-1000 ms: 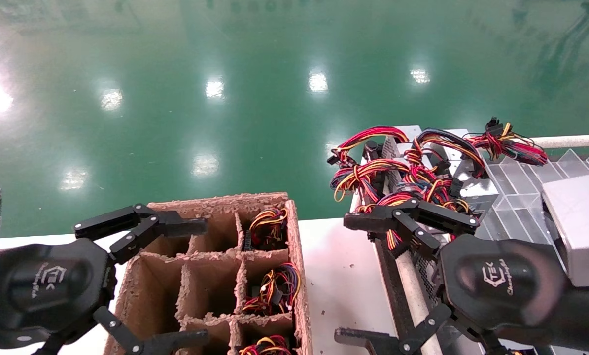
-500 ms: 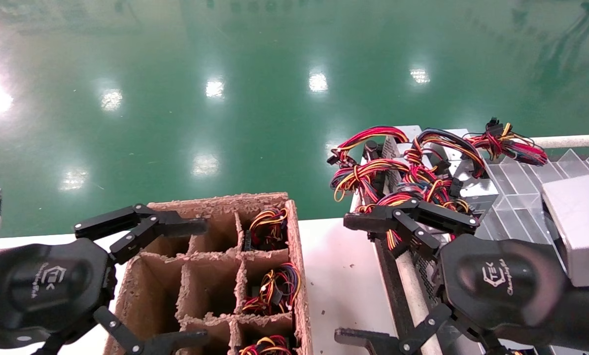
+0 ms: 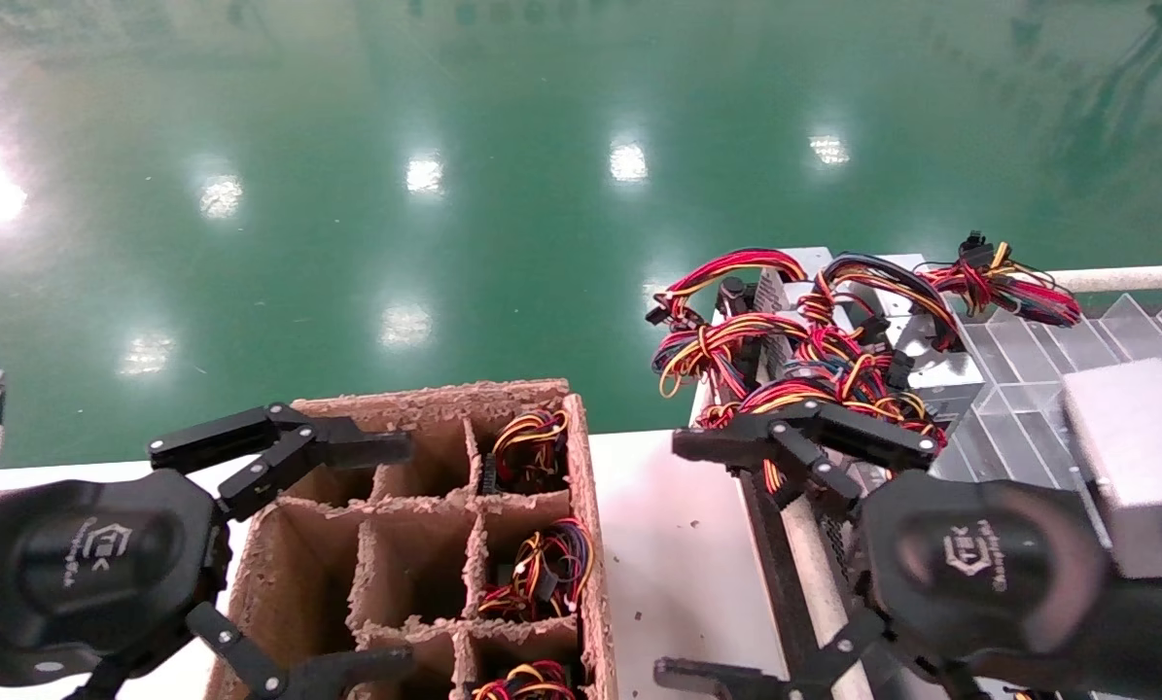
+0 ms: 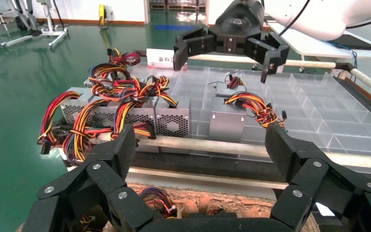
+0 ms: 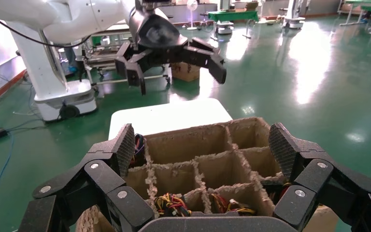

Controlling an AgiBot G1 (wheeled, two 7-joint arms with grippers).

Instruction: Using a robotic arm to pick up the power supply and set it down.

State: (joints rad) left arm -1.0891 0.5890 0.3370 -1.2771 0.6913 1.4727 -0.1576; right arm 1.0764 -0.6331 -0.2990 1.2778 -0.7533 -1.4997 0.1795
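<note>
Landmark is the cardboard divider box (image 3: 425,544) on the white table (image 3: 678,564). Two grippers, both spread wide and holding nothing. Left gripper (image 3: 342,559) hangs over the box's left compartments, right gripper (image 3: 702,554) sits just right of the box, over the metal rail (image 3: 814,574) at the tray's edge. Head view: three compartments along the box's right side each hold a coloured wire bundle (image 3: 542,569), compartments further left look empty as far as visible. Right of the box, past the rail, sits a cluster of power supplies (image 3: 785,301) with red, yellow and black wires tangled on top (count unclear from the head camera, wires cover them). Left wrist view settles that better: the left gripper (image 4: 200,145) looks out from the box toward a clear plastic divider tray (image 4: 319,111), where about three silver supplies stand side by side at the tray's box-side edge, with perforated vent faces (image 4: 171,123), plus one separate power supply (image 4: 228,124) standing alone further along the same edge, wires draped off its top. The other arm's gripper (image 4: 224,58) shows above the tray, also spread. Right wrist view adds what the head misses: right gripper (image 5: 200,145) looks across at the box (image 5: 198,159), grid of compartments visible, two near ones with wires (image 5: 171,203), and the left gripper (image 5: 176,65) beyond the box with its white arm (image 5: 53,19).
</note>
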